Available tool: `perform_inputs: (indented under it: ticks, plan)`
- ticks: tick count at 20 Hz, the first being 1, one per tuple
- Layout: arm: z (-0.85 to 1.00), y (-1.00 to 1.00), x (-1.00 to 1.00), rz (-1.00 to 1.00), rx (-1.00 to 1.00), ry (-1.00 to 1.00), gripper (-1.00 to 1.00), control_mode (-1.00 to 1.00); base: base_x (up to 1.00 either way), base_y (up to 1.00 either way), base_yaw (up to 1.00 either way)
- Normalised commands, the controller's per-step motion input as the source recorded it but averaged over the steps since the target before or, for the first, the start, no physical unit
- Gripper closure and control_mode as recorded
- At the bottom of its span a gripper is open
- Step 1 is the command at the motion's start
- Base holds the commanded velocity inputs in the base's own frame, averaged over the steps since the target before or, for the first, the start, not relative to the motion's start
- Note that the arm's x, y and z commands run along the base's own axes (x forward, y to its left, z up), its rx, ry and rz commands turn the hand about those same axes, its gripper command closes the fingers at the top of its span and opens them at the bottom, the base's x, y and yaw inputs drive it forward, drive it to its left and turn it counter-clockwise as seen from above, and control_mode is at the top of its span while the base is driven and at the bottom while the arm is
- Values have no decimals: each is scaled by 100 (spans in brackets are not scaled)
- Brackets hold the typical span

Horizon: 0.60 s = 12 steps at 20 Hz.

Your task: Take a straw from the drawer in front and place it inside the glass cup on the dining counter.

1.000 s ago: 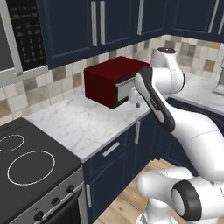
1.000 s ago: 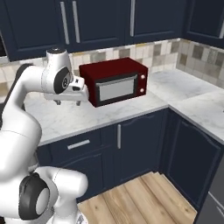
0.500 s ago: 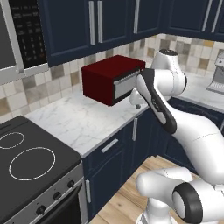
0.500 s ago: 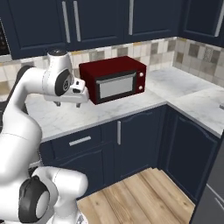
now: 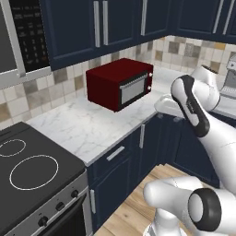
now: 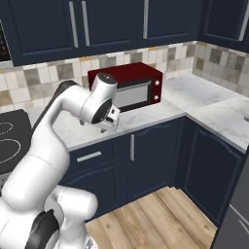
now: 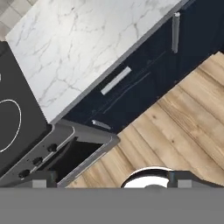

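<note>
Shut drawer below the marble counter, well beyond the wide-open, empty jaws

The white arm arches forward, its hand pointing down (fingers spread wide).

matt navy drawer, veined marble counter, wood floor.

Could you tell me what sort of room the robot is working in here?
A home kitchen, rendered: a black stove beside a marble counter, a red toaster oven on it, and navy cabinets with a closed drawer below.
</note>
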Motion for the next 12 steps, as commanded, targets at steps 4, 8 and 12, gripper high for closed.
perform_inputs:
  ticks: [4, 8, 12]
  plan:
    - [-59, -41, 0, -9, 39, 0, -100, -100, 0, 0, 0]
    - [-64, -23, 0, -8, 40, 0, -100, -100, 0, 0, 0]
    - [-68, -6, 4, -4, 38, 0, -100, -100, 0, 0, 0]
